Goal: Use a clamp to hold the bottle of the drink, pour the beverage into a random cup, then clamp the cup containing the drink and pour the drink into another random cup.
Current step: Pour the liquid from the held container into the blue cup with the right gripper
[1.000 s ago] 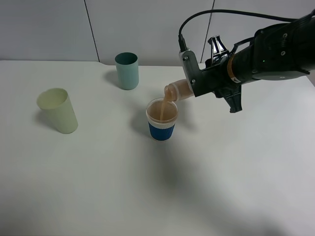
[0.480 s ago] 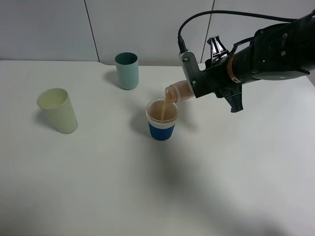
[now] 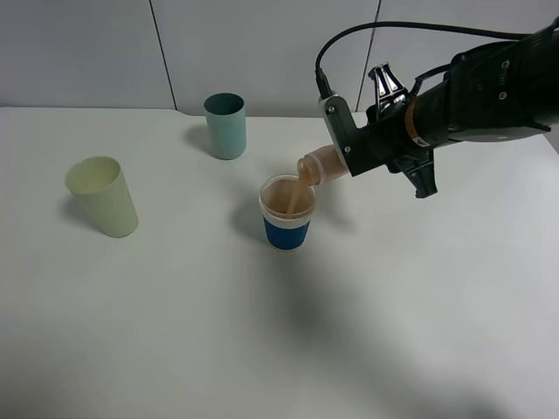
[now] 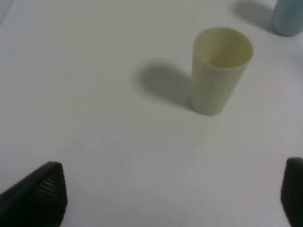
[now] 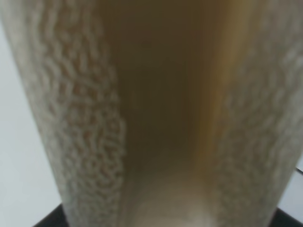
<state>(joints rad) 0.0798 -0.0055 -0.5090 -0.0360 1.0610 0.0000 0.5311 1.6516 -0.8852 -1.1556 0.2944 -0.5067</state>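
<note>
A white table (image 3: 175,332) runs back to a grey panelled wall (image 3: 262,44). In the high view my right arm reaches in from the right side, a black cable (image 3: 349,33) looping over it. My right gripper (image 3: 339,133) is shut, its pale plates right beside the bottle's body. The bottle is tipped over with its neck pointing down toward the left of the view, the mouth just above the rim of the blue-banded cup (image 3: 286,232). A thin stream of the beverage (image 3: 300,186), beige-pink and milky, falls from the mouth into that cup, where the liquid already shows inside the white rim. The cup stands upright near the middle of the table. The teal tumbler (image 3: 225,129) stands upright behind it and to the left, near the wall. The pale green tumbler (image 3: 105,202) stands well apart at the left side.

From the left wrist, my left gripper (image 4: 170,197) hangs over bare table with its 2 black ribbed fingertips (image 4: 40,194) spread wide and nothing between them. The pale green tumbler is ahead of it, and an edge of the teal tumbler shows at the corner.

The right wrist view is filled by a blurred close surface: a brown-beige band flanked by 2 pale dimpled strips. I cannot tell plate from bottle there.
</note>
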